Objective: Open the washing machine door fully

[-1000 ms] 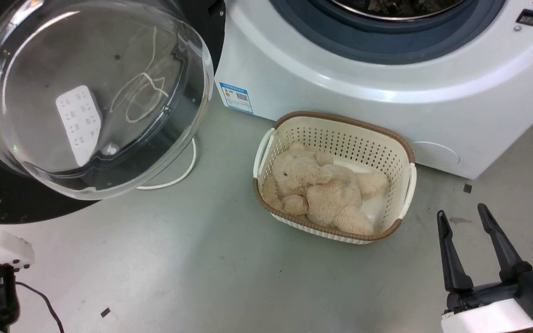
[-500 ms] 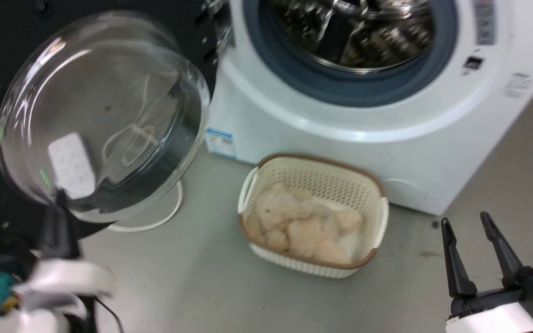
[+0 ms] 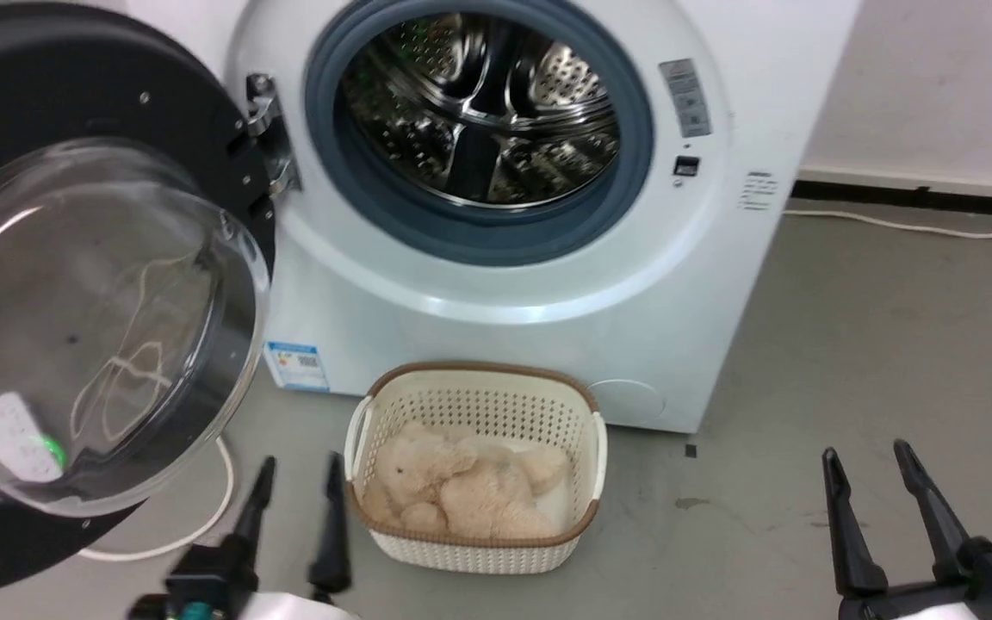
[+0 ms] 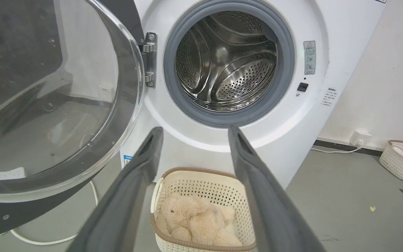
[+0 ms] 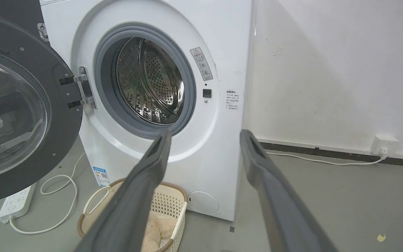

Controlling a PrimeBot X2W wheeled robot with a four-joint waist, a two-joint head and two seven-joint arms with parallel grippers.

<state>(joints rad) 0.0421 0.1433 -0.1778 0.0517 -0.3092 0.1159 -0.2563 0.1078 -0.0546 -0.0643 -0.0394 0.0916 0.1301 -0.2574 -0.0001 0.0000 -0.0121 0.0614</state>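
Door (image 3: 91,284) is at the left of the frame, swung out on its hinge (image 3: 268,129), glass bulge facing the camera and the drum (image 3: 479,112) mouth uncovered. A basket (image 3: 479,551) with a teddy (image 3: 461,482) sits just in front of the machine (image 3: 505,327), and a white cable (image 3: 203,525) loops under the door. Left gripper (image 3: 301,459) and right gripper (image 3: 864,448) sit low in the frame, fingers spread, holding nothing.

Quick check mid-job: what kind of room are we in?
Probably a laundry or utility room, possibly a test space: a front-loading washing machine with its door swung open, a laundry basket holding a plush toy, and a bare grey floor.
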